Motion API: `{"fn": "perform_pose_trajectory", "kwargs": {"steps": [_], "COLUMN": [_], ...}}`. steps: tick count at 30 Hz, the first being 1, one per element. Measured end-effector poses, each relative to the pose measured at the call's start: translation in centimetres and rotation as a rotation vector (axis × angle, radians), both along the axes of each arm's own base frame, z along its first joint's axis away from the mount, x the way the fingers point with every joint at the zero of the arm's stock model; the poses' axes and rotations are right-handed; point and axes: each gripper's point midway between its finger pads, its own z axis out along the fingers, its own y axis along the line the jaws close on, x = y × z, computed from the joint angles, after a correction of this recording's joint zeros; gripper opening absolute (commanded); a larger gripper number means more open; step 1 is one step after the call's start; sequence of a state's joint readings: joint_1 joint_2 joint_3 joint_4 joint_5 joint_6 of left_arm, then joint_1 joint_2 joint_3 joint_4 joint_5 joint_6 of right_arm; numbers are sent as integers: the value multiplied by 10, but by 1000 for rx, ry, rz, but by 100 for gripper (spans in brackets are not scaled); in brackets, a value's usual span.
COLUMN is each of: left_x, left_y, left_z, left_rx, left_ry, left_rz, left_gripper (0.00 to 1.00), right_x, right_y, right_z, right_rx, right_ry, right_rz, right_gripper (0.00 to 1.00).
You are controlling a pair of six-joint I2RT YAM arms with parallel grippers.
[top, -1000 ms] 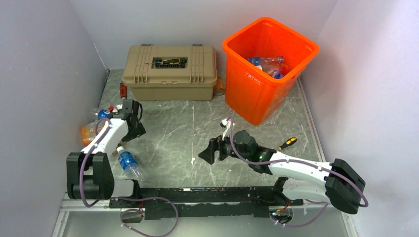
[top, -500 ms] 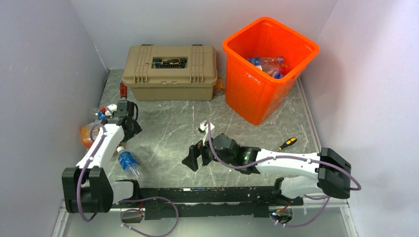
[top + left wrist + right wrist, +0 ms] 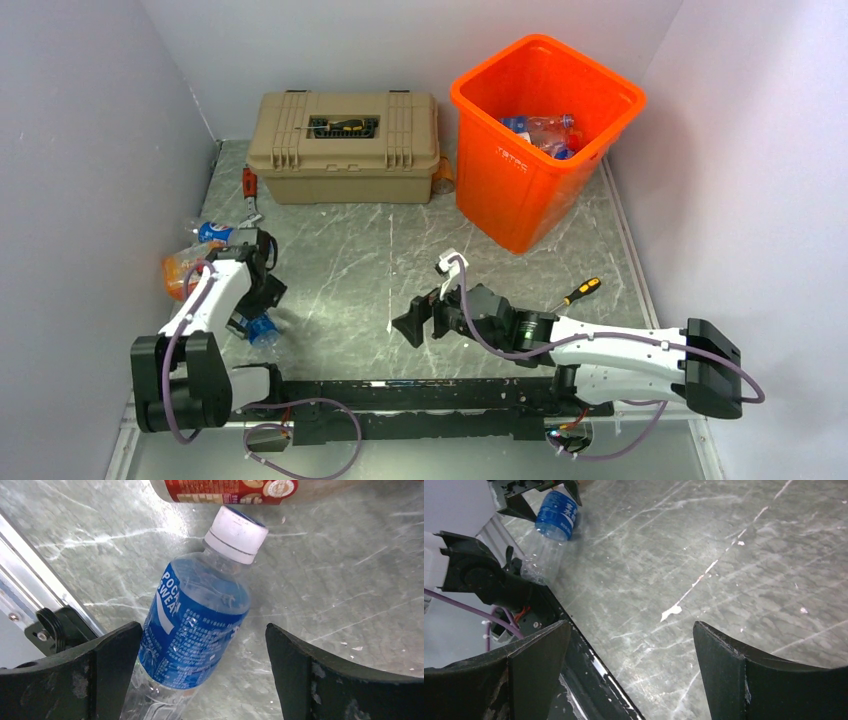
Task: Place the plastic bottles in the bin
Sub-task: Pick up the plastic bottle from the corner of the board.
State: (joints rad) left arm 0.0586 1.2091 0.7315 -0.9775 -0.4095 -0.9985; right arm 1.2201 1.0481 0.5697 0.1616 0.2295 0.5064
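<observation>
A clear bottle with a blue label and white cap (image 3: 200,625) lies on the grey marble tabletop near the front left. My left gripper (image 3: 202,630) is open and straddles it; the bottle lies close by the left finger, with a wide gap to the right finger. From above, the left gripper (image 3: 255,308) covers the cap end of that bottle (image 3: 262,330). A red-labelled bottle (image 3: 230,489) lies just beyond. More bottles, one orange-wrapped (image 3: 180,272) and one blue-labelled (image 3: 213,232), sit by the left wall. The orange bin (image 3: 520,180) at the back right holds several bottles (image 3: 545,132). My right gripper (image 3: 415,322) hangs open and empty over mid-table.
A tan latched toolbox (image 3: 345,150) stands at the back, left of the bin, with a tool in its lid recess. A yellow-handled screwdriver (image 3: 582,291) lies right of centre. A black rail (image 3: 574,645) runs along the near edge. Walls close in on both sides.
My left gripper has moved toward the near edge and come down over the blue-labelled bottle. My right arm swung left, then came back a little to the right, still open.
</observation>
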Motion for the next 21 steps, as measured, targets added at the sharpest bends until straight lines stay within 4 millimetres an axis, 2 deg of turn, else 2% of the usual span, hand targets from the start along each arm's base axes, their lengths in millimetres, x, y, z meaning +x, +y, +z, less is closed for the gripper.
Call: {"fn": "perform_pose_trajectory", "kwargs": {"steps": [6,9,16,21], "left_x": [-9,-14,1,14], "left_y": [-13,-19,-27,-40], "left_z": [-24,-32,-26,-6], "left_rx": [-74,-105,-130,-142], "left_ry": [73,90,-3,-113], "left_rz": [16,9,-54,-183], "left_gripper": [95,91,81,63], "right_x": [0,-1,3,3], "right_y": [-15,-21,-32,-39], "right_z": [-20,-22,0,13], "right_rx": [-25,-22,43,72], "right_ry": [0,-6,-51,-76], "right_rz": [-25,-35,-71,-80], "right_gripper": [98,98,98,98]}}
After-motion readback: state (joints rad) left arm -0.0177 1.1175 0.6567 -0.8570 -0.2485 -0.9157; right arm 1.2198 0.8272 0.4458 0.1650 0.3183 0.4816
